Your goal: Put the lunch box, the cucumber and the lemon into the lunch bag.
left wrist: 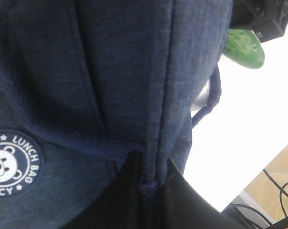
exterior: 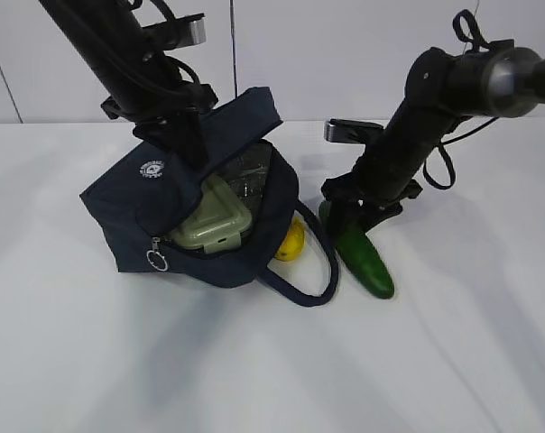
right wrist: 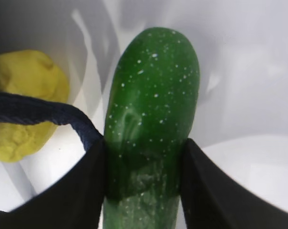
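Cucumber [right wrist: 151, 119] sits between the right jaws [right wrist: 144, 181], both black fingers pressed against its sides, its rounded far end reaching out past them over the white surface [exterior: 453, 361]. Just left of those jaws a loop handle crosses in front of the lemon [right wrist: 25, 102]. Left jaws [left wrist: 149, 191] are pinched tight on a fold of the lunch bag [left wrist: 110, 81], holding its mouth up; below them the lunch box [exterior: 214, 224] lies inside.
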